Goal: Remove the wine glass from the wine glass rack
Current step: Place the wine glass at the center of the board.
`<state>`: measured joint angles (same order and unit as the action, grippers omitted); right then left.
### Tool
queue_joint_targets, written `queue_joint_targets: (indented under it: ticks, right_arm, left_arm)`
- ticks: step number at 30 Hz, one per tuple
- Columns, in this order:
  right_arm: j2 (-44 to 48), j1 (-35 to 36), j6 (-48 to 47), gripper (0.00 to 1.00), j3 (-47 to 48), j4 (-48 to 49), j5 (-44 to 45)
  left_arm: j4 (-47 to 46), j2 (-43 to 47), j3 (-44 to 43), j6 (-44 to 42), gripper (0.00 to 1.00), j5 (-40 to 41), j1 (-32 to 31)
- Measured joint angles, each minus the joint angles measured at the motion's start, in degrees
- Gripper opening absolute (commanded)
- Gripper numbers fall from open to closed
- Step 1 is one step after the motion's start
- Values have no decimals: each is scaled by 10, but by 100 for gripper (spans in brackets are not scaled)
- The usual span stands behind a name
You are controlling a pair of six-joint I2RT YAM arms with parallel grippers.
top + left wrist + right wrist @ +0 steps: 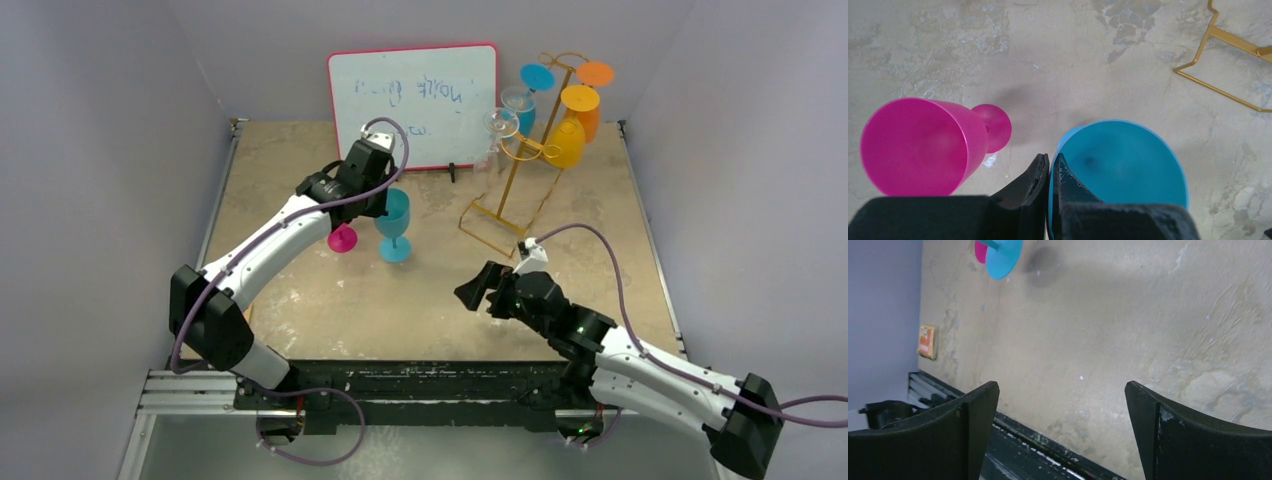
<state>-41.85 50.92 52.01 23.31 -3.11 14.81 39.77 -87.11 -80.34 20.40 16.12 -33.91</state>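
The teal glass (395,215), held upright above the counter (420,310) left of the rack (512,185) at upper right, is clamped at its rim by the left claw (1050,166), while the right claw (1062,390) is spread apart, empty.

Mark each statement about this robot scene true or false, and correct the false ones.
1. An orange glass and a yellow glass hang on the wine glass rack. True.
2. The left gripper is shut on the teal glass at its rim. True.
3. The pink glass hangs on the rack. False: it stands on the table beside the teal glass.
4. The right gripper holds a glass. False: it is open and empty.
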Motion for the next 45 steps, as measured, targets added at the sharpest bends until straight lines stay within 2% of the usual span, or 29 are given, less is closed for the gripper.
queue_joint_targets:
  ticks: [6,11,14,17,20,23,26,30,34,41,45]
  right_arm:
    - [64,-4,102,100,-10,-32,5]
    - [128,-10,129,100,-4,-85,42]
    - [115,-17,120,100,11,-112,56]
    - [64,-39,97,100,39,-124,50]
    - [11,-90,72,100,55,-111,13]
    - [-16,-169,52,100,37,-82,-63]
    - [-2,-222,42,100,12,-67,-111]
    - [38,-251,32,100,-1,-70,-148]
    - [78,-258,28,100,-1,-80,-159]
    - [113,-259,28,100,-10,-105,-162]
    - [117,-259,28,100,-13,-126,-165]
  left_arm:
    - [-32,-9,-2,-11,0,33,0]
    - [-53,-21,-5,-27,0,85,0]
    - [-74,-24,-3,-37,0,100,2]
    - [-87,-37,-7,-42,0,101,2]
    - [-87,-70,-19,-41,0,99,2]
    - [-80,-98,-24,-35,0,99,5]
    - [-68,-104,-24,-30,1,104,9]
    - [-76,-96,-19,-23,1,109,19]
    - [-79,-96,-12,-16,0,105,30]
    - [-93,-96,11,3,10,101,42]
    - [-103,-96,13,12,10,96,46]
